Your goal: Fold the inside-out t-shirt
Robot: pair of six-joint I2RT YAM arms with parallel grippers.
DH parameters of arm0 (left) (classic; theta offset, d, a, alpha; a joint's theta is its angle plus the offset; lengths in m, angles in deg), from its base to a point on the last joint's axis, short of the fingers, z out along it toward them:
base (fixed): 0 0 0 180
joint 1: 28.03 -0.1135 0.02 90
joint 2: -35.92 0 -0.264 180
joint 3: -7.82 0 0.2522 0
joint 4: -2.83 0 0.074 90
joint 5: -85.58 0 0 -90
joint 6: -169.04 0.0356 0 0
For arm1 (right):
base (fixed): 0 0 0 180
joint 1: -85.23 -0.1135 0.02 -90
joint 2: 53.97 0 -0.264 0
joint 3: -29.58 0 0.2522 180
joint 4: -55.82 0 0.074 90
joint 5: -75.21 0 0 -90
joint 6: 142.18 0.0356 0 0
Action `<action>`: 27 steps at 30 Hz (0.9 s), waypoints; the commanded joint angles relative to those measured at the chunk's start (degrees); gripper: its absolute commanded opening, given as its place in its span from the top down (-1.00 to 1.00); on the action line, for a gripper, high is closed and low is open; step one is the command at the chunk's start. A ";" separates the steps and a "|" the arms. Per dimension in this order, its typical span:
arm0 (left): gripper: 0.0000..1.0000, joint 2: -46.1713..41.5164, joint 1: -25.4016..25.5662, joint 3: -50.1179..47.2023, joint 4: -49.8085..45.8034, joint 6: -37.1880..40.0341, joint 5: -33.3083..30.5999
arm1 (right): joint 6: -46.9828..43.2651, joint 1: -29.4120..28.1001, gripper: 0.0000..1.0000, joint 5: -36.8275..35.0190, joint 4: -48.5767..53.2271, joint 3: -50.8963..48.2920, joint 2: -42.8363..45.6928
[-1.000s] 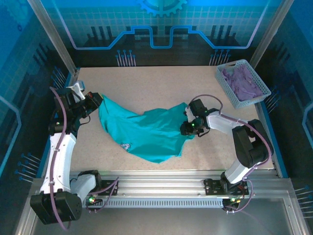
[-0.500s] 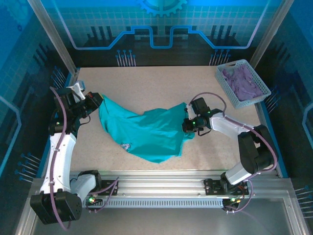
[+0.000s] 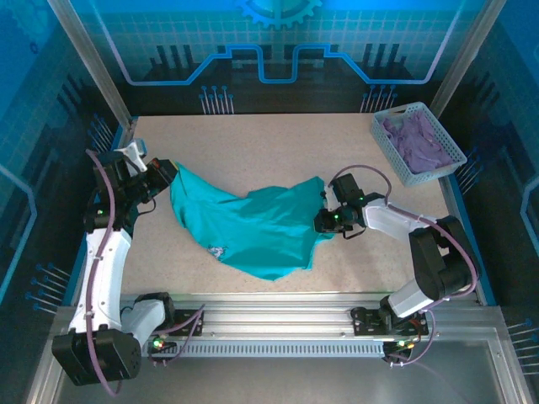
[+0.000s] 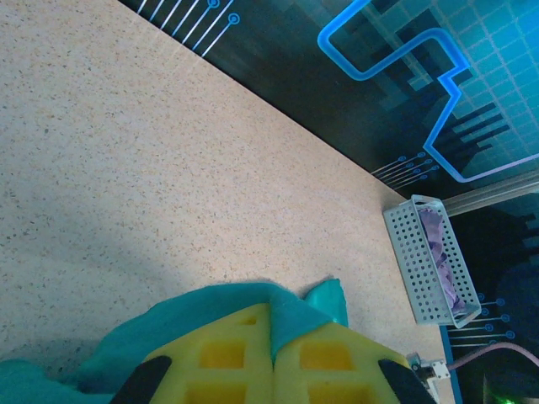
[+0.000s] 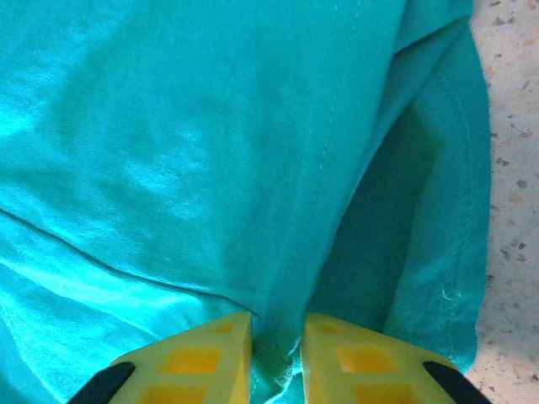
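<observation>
Pinching one edge of the t-shirt [image 3: 253, 223], left gripper [image 3: 168, 173]; right gripper [image 3: 323, 220] slightly open at the opposite edge; cloth spread between.

I am looking into a robotics lab cell, not a home or a shop. The speckled worktop [image 3: 269, 143] is boxed in by aluminium posts [image 3: 91, 63] and blue wall panels [image 3: 278, 42] printed with circuit lines and a gear. A slotted metal rail [image 3: 278, 324] along the near edge carries the left arm's base [image 3: 147, 316] and the right arm's base [image 3: 396, 307], with looped cables [image 3: 360, 167] and green status lights [image 3: 157, 343]. A grey plastic basket [image 3: 390, 151] stands at the far right corner.
</observation>
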 commanded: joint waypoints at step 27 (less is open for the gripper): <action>1.00 -1.75 -10.59 16.46 1.18 -13.19 6.88 | -0.75 24.56 1.00 15.30 2.73 21.11 29.59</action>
